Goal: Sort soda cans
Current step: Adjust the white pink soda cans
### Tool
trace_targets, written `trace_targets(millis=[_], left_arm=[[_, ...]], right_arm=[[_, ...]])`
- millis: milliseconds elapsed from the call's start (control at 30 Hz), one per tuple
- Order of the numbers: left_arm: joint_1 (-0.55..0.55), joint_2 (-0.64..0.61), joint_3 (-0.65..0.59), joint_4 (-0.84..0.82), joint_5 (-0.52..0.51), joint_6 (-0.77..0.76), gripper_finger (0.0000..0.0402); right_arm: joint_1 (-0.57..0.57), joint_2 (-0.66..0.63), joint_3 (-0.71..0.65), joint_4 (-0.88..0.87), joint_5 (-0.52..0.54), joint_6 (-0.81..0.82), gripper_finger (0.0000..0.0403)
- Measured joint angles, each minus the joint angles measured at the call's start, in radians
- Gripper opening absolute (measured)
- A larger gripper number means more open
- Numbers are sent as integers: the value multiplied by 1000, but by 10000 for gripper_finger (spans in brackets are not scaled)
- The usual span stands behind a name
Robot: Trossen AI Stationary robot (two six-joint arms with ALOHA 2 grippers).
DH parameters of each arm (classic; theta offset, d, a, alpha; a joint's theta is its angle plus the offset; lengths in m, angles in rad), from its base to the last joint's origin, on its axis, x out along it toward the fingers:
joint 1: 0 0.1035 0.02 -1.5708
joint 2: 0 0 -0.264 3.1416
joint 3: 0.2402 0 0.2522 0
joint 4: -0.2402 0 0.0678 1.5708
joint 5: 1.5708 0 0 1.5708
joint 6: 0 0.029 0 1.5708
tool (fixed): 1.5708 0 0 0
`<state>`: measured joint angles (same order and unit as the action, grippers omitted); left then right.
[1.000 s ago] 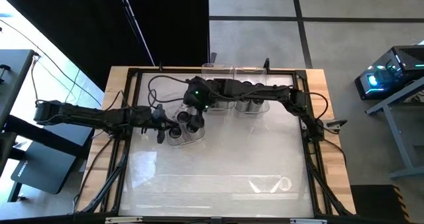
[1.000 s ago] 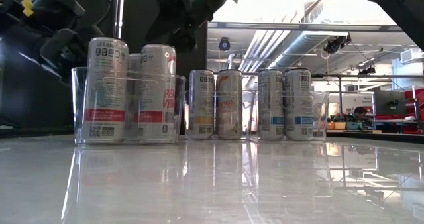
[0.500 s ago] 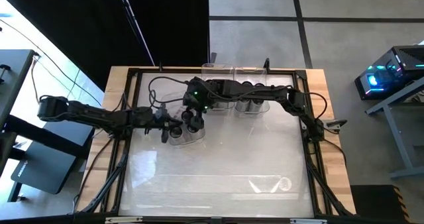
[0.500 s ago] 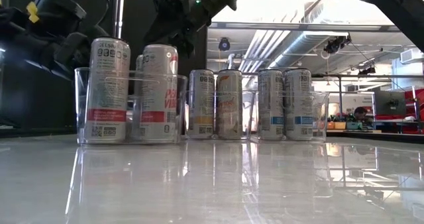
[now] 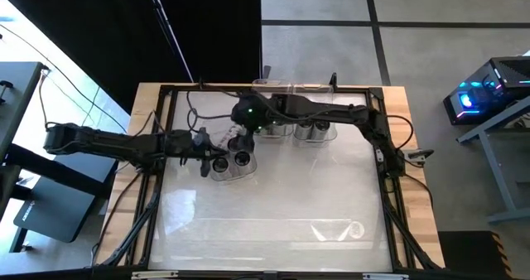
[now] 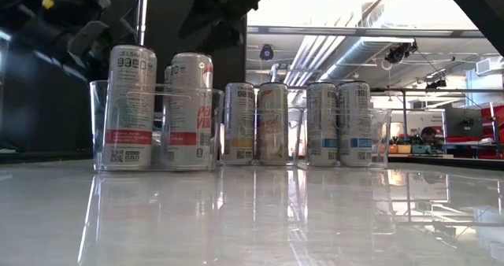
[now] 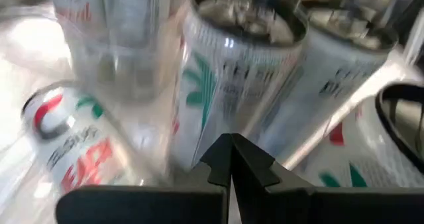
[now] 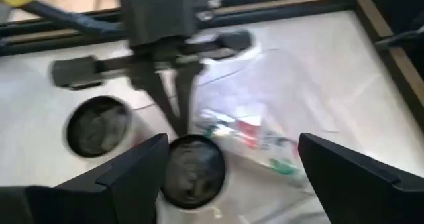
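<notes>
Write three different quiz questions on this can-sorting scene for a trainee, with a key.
1. True or false: the right gripper is closed around a can.
2. In the low view, the cans stand: A) upright in clear bins, B) stacked on bare table, C) all tipped over.
3. Fill in: the left gripper's fingers are ____.

Key: 1 false, it hangs open above the cans; 2 A; 3 shut.

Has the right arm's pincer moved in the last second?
Yes. The right pincer has drawn back toward the far bins, away from the near bin.
</notes>
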<state>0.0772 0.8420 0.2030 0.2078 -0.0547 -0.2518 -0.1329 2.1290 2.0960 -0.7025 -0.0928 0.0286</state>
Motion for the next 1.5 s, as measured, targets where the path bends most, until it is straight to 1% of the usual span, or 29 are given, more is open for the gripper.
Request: trace_targets(millis=[100,233,300,367,400,500,600,700,833,900,967,1033,1167,1300,1500], left_arm=[[0,-36,109,-256,-27,16,0],[4,-40,273,-577,-145,1,0],[12,-28,347,-659,-195,1,2],[34,-3,413,-705,-219,-5,10],[54,11,444,-726,-210,-3,17],[116,80,536,-799,-119,9,51],[158,167,596,-885,-81,28,98],[195,264,628,-967,-64,18,150],[224,375,638,-995,36,-56,221],[225,418,638,-996,60,-106,250],[225,455,639,-989,77,-161,273],[225,487,643,-965,80,-211,288],[221,543,639,-904,62,-275,295],[216,590,640,-881,2,-313,295],[207,664,644,-881,-29,-321,294]], right_arm=[[0,-33,0,-30,78,-10,334],[4,-82,-3,-199,219,-41,334],[16,-112,-36,-260,291,-74,334],[30,-147,-99,-296,335,-77,334],[34,-174,-143,-296,345,-60,334],[41,-282,-328,-255,365,16,334],[43,-404,-564,-146,389,79,334],[49,-521,-777,20,400,128,334],[49,-653,-989,245,405,121,334],[48,-700,-1065,331,405,94,334],[48,-743,-1123,415,404,62,334],[47,-776,-1167,482,397,35,334],[41,-807,-1227,570,346,-10,334],[42,-812,-1265,658,312,-29,334],[42,-812,-1288,670,228,-20,334]])
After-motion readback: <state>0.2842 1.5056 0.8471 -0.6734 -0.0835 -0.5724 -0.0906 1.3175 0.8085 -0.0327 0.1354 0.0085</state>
